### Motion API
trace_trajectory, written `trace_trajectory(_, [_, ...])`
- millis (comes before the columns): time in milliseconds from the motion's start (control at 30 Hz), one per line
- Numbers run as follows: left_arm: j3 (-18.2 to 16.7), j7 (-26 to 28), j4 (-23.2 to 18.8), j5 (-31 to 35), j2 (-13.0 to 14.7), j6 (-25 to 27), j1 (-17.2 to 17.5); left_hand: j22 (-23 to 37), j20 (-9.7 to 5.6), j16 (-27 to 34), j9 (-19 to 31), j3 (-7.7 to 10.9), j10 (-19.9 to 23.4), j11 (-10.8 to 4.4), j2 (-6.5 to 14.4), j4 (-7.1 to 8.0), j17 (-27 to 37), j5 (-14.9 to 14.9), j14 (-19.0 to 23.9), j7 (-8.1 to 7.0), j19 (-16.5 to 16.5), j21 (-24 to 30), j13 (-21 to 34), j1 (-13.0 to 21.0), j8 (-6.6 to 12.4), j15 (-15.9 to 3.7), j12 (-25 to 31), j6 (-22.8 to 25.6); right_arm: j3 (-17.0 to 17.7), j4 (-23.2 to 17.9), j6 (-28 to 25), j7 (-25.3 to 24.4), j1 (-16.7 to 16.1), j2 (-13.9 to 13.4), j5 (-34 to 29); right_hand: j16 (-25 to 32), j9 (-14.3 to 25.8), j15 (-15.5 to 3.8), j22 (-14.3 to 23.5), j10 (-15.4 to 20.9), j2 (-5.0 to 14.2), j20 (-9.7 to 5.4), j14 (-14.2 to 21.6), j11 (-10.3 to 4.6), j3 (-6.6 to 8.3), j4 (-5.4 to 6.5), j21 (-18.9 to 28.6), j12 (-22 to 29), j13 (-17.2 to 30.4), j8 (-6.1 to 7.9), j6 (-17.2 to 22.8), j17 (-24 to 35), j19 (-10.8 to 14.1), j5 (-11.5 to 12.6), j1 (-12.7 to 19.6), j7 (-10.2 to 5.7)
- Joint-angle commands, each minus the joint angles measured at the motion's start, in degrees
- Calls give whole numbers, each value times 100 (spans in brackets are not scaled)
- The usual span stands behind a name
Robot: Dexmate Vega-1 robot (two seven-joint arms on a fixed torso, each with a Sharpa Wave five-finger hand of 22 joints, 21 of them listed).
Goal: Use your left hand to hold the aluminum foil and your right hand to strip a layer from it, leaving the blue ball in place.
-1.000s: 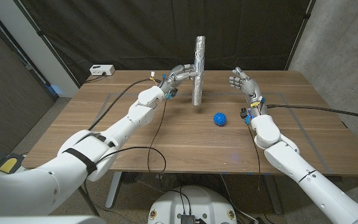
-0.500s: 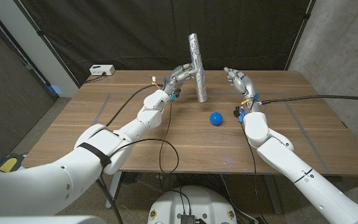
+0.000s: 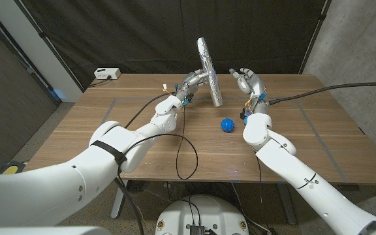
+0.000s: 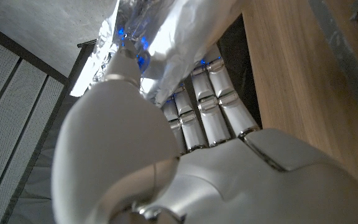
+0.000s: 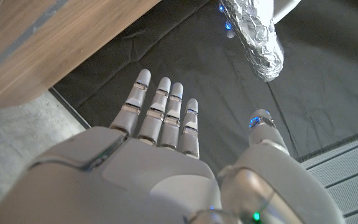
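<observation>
The roll of aluminum foil (image 3: 209,70) is a crinkled silver tube held above the far middle of the table, its top leaning to the left. My left hand (image 3: 195,79) grips it around the middle; in the left wrist view the fingers (image 4: 204,118) wrap the foil (image 4: 166,43). My right hand (image 3: 245,80) hovers just right of the roll with fingers spread and nothing in them. In the right wrist view one end of the foil (image 5: 257,37) hangs beyond the spread fingers (image 5: 160,115). The blue spiky ball (image 3: 227,125) lies on the table below the roll.
A white box (image 3: 106,74) sits at the table's far left corner. Cables trail over the wooden table (image 3: 96,140) from both wrists. A black curtain hangs behind the table, and a concrete wall stands at the right.
The left hand has tilted the foil roll, its top now leaning left. The right hand has moved left, closer to the roll. The ball has stayed where it lay.
</observation>
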Motion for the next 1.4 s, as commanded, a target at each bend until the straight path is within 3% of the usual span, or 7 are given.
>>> trace_trajectory(33, [-312, -220, 257, -60, -230, 296, -115, 2, -316, -54, 28, 242, 762, -792, 514, 172, 3, 45, 800, -81, -56, 28, 137, 296, 16, -1076, 128, 1242, -838, -320, -1650, 75, 674, 71, -1067, -22, 31, -43, 23, -22, -27, -68, 0, -72, 29, -13, -14, -12, 32, 38, 56, 21, 3, 39, 104, -5])
trace_trajectory(233, [-452, -185, 279, -74, -351, 520, -148, -2, -321, -90, 13, 261, 763, -792, 514, 173, -8, 43, 820, -86, -65, 35, 146, 287, 7, -1077, 137, 1248, -1405, -277, -2391, 321, 1134, 97, -1604, 13, 29, -128, 31, 5, -72, -96, 64, -70, -9, 14, -13, 1, 33, 42, 94, 40, -10, 45, 145, 6])
trace_trajectory(400, [-583, -113, 294, -65, -466, 769, -184, -5, -324, -117, 15, 278, 759, -802, 515, 172, -16, 42, 838, -91, -70, 43, 135, 282, 5, -1080, 132, 1245, -1813, -264, -2917, 490, 1420, 107, -1992, 243, 28, -371, 71, 38, -43, -305, 447, -76, -87, 100, 72, 34, 62, 42, 144, 203, 118, 81, 226, -4])
trace_trajectory(833, [-849, -102, 273, 208, -645, 1463, -309, -6, -336, -191, -3, 319, 749, -843, 511, 167, -36, 39, 871, -101, -85, 64, 131, 268, -14, -1089, 132, 1232, -2792, -150, -3935, 1127, 2334, 30, -2557, 313, 28, -491, 105, 36, -109, -320, 446, -211, -178, 103, 111, 47, 88, 34, 138, 328, 123, 111, 304, -144])
trace_trajectory(1167, [-875, -236, 169, 475, -644, 1516, -287, -2, -360, -257, -30, 353, 708, -889, 510, 161, -52, 36, 875, -123, -126, 74, 105, 259, -33, -1100, 103, 1232, -3435, 138, -4478, 1525, 3057, 90, -2624, 137, 32, -359, 145, -300, -234, -266, -154, -326, -309, 67, 90, -44, 120, -78, -158, 464, -104, 211, 612, -227])
trace_trajectory(1300, [-894, -366, 291, 496, -651, 1362, -325, 2, -367, -291, -38, 367, 665, -903, 508, 159, -60, 34, 862, -158, -144, 81, 105, 254, -48, -1105, 86, 1205, -3486, 395, -4478, 1800, 3084, 240, -3005, 94, 34, -378, 148, -393, -250, -257, -266, -353, -324, 60, 82, -69, 124, -91, -217, 468, -152, 239, 695, -226])
trace_trajectory(1400, [-908, -477, 290, 476, -640, 1286, -303, 3, -371, -305, -41, 374, 663, -914, 510, 157, -63, 34, 854, -158, -153, 83, 101, 254, -51, -1107, 83, 1203, -3386, 532, -4382, 1671, 3029, 322, -2937, 138, 34, -438, 151, -325, -213, -258, -183, -335, -345, 117, 87, -35, 125, -83, -215, 491, -162, 255, 671, -231])
